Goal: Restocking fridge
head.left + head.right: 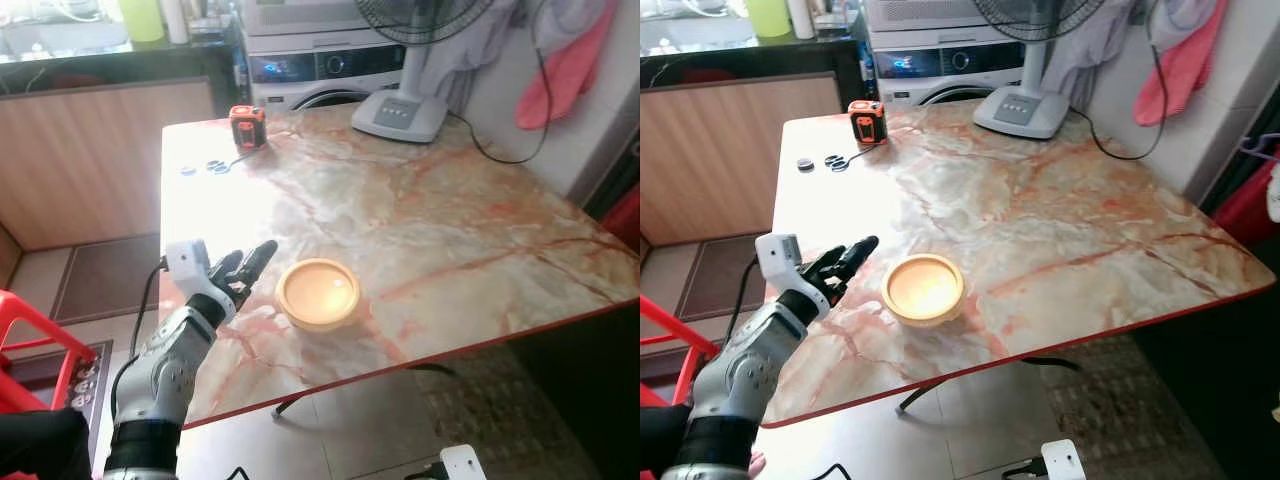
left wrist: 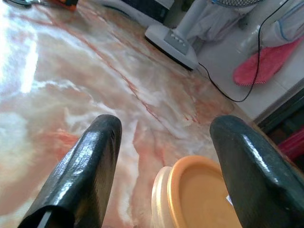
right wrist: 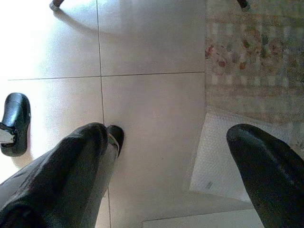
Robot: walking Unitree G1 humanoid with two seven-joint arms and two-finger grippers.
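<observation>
An orange bowl sits empty near the front left of a marble-patterned table. My left gripper hovers over the table just left of the bowl, its black fingers open and pointing past the rim. In the left wrist view the bowl lies below the two fingertips, beside the right finger, nothing held. My right gripper hangs low beside the table, open over the tiled floor.
An orange tape measure and small dark discs lie at the table's far left. A fan base with its cable stands at the back. A washing machine is behind. A red stool stands at left; a rug lies under the table.
</observation>
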